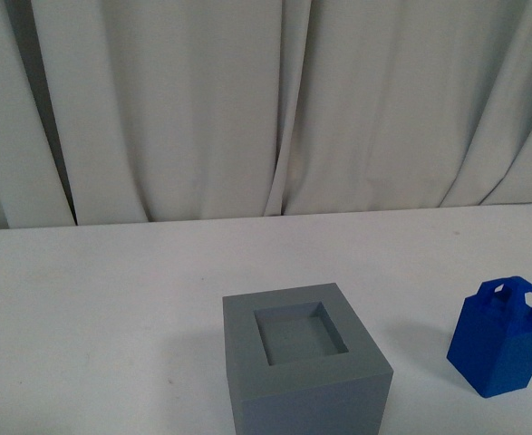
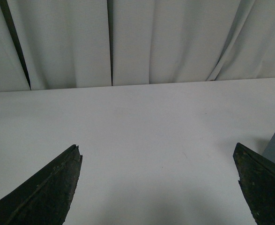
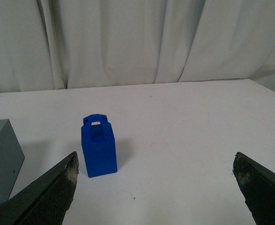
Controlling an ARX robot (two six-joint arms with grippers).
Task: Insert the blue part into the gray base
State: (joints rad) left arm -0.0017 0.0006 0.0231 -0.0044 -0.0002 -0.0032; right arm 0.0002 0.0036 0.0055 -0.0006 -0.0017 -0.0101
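Currently, my left gripper (image 2: 157, 147) spread wide, holding nothing, my right gripper (image 3: 156, 154) likewise, bright blue plastic loop-handled block (image 1: 501, 340) upright, apart from matte gray plastic recessed cube (image 1: 302, 399).

The gray base (image 1: 306, 399) stands open to me from above. The blue part (image 1: 501, 340) stands apart at its 3 o'clock, free all around. Bare tabletop (image 1: 111, 299) at 9 and 12 o'clock gives me passage.

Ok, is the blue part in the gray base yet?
Out. The blue part stands upright beside the gray base, whose recess is empty.
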